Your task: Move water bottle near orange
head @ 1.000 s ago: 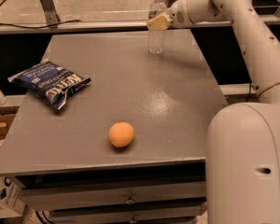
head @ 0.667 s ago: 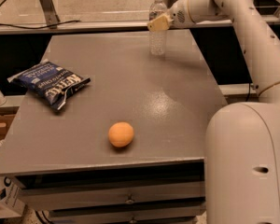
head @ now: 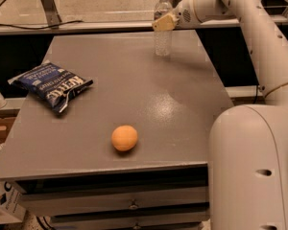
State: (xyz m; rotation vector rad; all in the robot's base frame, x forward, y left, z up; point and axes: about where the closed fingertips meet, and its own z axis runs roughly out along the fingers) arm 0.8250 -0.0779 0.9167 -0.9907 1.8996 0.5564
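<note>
Water bottle [head: 162,43] is standing upright at the far edge of the counter [head: 182,104], its shoulder sitting right at the end effector [head: 164,22], which is reaching in from the right on the white arm [head: 240,18] and overlapping the bottle just below the cap; whether it is clamping the bottle or only bracketing it cannot be told. It is meeting the bottle high up, likely because the arm is coming in level over the counter's back edge. The orange [head: 124,138] is lying well apart from the end effector, toward the near edge and slightly left, so the whole carry is looking still ahead. A blue Kettle chip bag [head: 52,85] is lying far to the end effector's left, probably staying out of that path. Compared with a second ago, almost nothing is differing: bottle, orange and bag are sitting in the same spots and the end effector is keeping its place, suggesting a grasp being settled rather than a lift.
</note>
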